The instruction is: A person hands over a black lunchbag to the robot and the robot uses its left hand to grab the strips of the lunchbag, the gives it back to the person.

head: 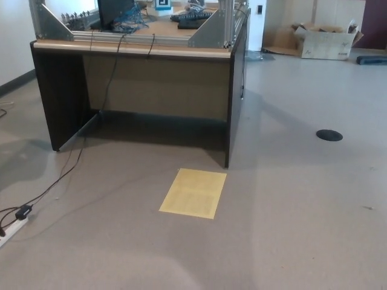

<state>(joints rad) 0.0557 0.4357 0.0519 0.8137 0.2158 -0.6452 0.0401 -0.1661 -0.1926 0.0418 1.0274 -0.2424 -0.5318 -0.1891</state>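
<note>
Head view shows a grey floor (302,229) with a dark-sided desk (145,84) ahead, its tabletop (163,27) carrying a metal frame, cables and a monitor base. A yellow sheet (193,193) lies flat on the floor just before the desk. A black cable (57,181) runs down to a power strip (11,231) at the left edge. A cardboard box (326,41) sits far right, a black disc (329,135) nearer. Neither robot hand shows, so their fingers cannot be judged; the lunchbag is out of sight.
</note>
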